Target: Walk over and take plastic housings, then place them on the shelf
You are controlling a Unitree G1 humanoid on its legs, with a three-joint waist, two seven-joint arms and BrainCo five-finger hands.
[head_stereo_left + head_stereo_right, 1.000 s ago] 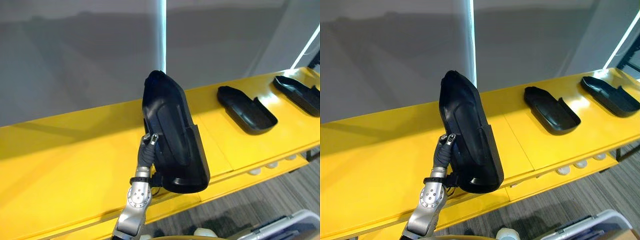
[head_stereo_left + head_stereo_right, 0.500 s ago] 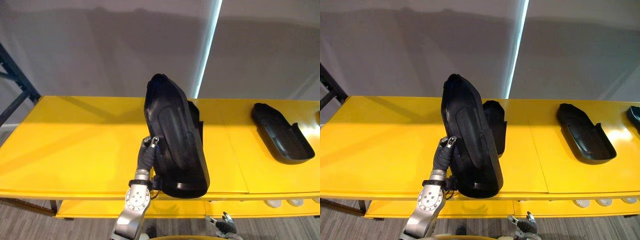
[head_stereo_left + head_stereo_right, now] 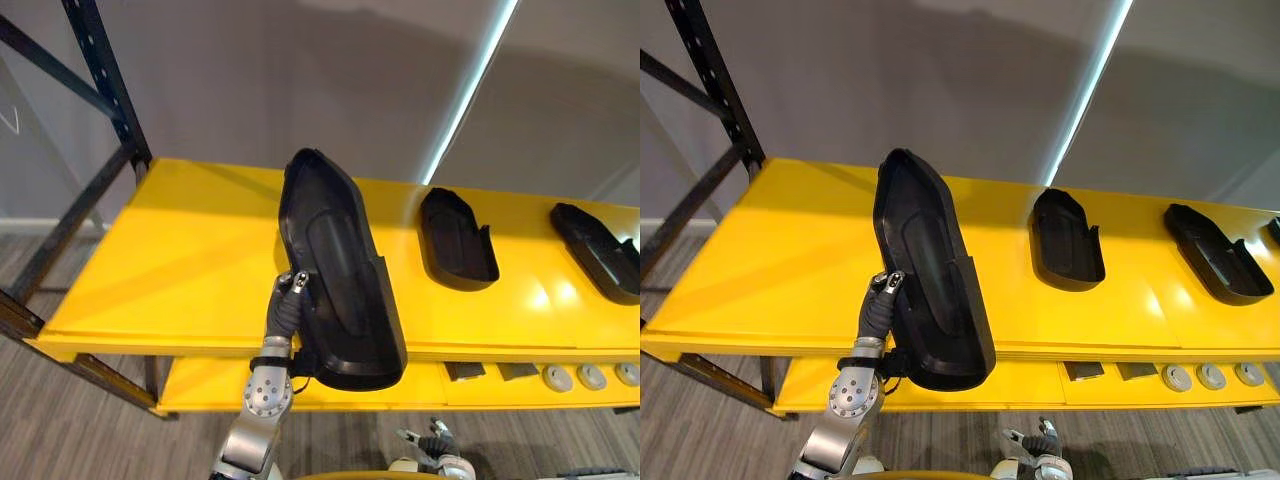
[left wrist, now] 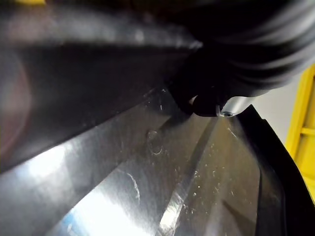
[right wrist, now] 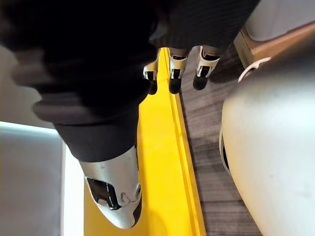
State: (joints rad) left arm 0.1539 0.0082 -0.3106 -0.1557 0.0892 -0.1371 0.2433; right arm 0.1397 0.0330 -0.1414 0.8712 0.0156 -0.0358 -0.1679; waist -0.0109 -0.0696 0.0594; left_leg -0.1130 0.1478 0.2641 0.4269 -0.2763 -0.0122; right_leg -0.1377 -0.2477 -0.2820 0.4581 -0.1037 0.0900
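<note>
Where the left eye view looks down on the yellow shelf [image 3: 190, 260], the left hand [image 3: 288, 305] grips a black held housing [image 3: 340, 290] by its left rim, a dark-tipped finger hooked over the edge. The housing stands nearly upright, its hollow side facing the camera, raised in front of the shelf's middle and not lying on it. To its right a second housing [image 3: 457, 240] lies flat on the shelf, hollow side up, and a third housing [image 3: 600, 250] lies further right, well apart from it. A dark rack post [image 3: 100, 80] rises at the shelf's left end. Below, a lower shelf [image 3: 210, 385] carries small round parts [image 3: 590, 376] near its right end. The right hand [image 3: 432, 440] shows low down, beneath the shelf's front edge.

In the right eye view the same layout appears: the held housing upright in the left hand, the other two flat on the shelf to its right.

In the left wrist view one fingertip [image 4: 209, 104] presses on the glossy, scuffed inner surface of the held housing, with yellow beyond its rim.

In the right wrist view the fingers [image 5: 172, 73] hang loose and hold nothing, above the shelf's yellow edge and the grey striped floor [image 5: 206, 147]
</note>
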